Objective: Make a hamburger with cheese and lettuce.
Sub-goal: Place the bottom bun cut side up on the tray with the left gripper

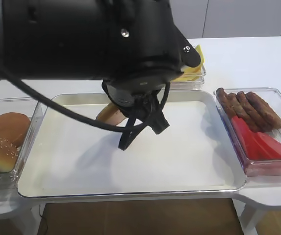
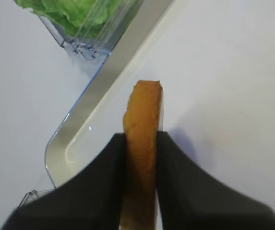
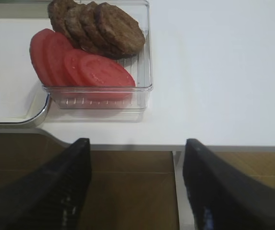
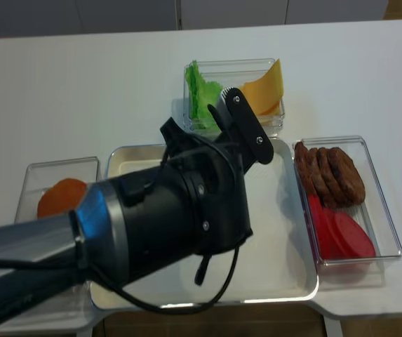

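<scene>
Your black fingers (image 2: 103,191) pinch a golden-brown bun half (image 2: 142,143). At eleven o'clock you see bright green lettuce (image 2: 75,12). Yellow-orange cheese (image 4: 265,89), dark brown patties (image 3: 99,24), red tomato slices (image 3: 79,67) and a white counter (image 3: 214,72) surround your pale tray (image 1: 130,166).

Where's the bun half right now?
The bun half is pinched edge-on between the left gripper's fingers, above the tray's back-left area, near the lettuce box.

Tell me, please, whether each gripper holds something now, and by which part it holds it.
The left gripper holds the bun half on edge, pinched across its flat faces, over the tray. The right gripper is open and holds nothing.
</scene>
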Robot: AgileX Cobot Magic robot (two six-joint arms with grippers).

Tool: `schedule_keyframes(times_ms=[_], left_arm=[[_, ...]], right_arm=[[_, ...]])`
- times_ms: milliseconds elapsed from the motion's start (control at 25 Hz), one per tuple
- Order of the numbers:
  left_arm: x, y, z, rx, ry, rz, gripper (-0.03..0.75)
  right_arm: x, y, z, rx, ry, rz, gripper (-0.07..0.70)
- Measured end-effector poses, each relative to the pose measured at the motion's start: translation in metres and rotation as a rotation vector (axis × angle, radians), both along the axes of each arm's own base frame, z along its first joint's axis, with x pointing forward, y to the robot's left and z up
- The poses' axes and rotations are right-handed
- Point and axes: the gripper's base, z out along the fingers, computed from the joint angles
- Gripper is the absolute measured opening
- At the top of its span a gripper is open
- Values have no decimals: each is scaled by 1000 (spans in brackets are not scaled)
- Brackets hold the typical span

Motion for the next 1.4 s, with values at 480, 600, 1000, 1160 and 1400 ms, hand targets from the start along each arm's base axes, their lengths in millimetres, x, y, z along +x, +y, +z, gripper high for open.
schedule_keyframes(times_ms=[480,600,1000,1160,1400], left_arm=[[7,-10,-26,60,20,5,132],[8,-11,-29,67,25,5,132],[10,-15,-42,96,39,4,130],[11,-16,-45,101,43,5,130],[11,-17,-45,100,45,5,130]], right_arm=[[0,0,0,0,0,0,475],[0,0,0,0,0,0,475],[0,0,0,0,0,0,475],[0,0,0,0,0,0,475],[0,0,0,0,0,0,475]])
